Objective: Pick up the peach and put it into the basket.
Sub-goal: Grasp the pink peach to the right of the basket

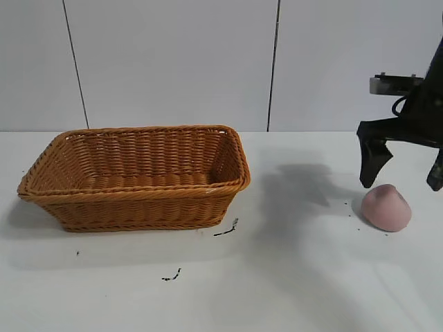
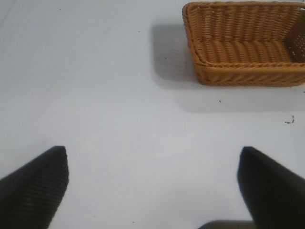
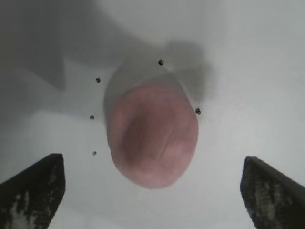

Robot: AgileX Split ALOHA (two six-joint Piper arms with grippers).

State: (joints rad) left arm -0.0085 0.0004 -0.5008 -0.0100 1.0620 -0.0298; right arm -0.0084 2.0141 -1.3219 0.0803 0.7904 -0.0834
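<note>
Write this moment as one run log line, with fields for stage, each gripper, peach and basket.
stage: pre-grasp | right gripper: open, above peach | left gripper: open, idle over table | peach: on table, not gripped | basket: no peach inside

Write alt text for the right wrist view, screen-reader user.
A pale-pink peach lies on a white table, centred between the two dark fingertips of the open right gripper, which touch nothing. The peach's shadow and a few small dark specks surround it.

Pink peach point(image 1: 386, 207) on table; wicker basket point(image 1: 136, 177) well apart, upright.
</note>
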